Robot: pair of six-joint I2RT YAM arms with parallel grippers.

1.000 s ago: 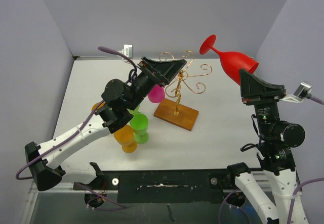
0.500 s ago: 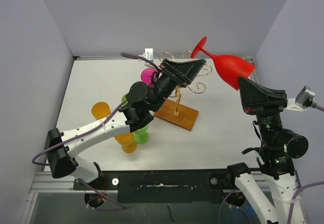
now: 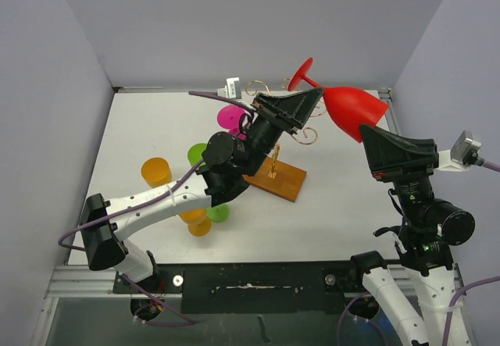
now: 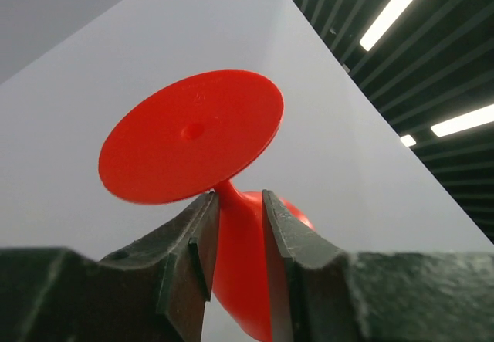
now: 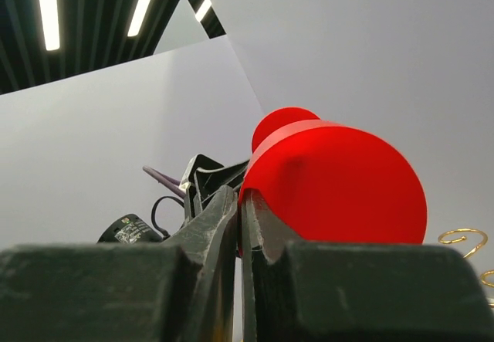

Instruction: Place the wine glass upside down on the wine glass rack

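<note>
The red wine glass (image 3: 355,110) hangs in the air at the back right, lying almost on its side with its foot (image 3: 301,73) toward the back left. My right gripper (image 3: 366,133) is shut on the rim of its bowl (image 5: 340,187). My left gripper (image 3: 316,96) is raised to the stem just under the foot (image 4: 193,133); its jaws stand open on either side of the stem (image 4: 230,197), which is narrower than the gap. The gold wire rack on its wooden base (image 3: 272,179) stands below, mostly hidden by the left gripper; one curl shows in the right wrist view (image 5: 463,235).
Several coloured plastic cups and glasses stand left of the rack: orange (image 3: 155,171), magenta (image 3: 232,117), green (image 3: 198,155), and the feet of two more (image 3: 205,219) under the left arm. Grey walls close the table at the back and both sides.
My left gripper has moved a little right from above the rack to the red glass's stem. The right gripper has brought the glass left and tilted it flatter.
</note>
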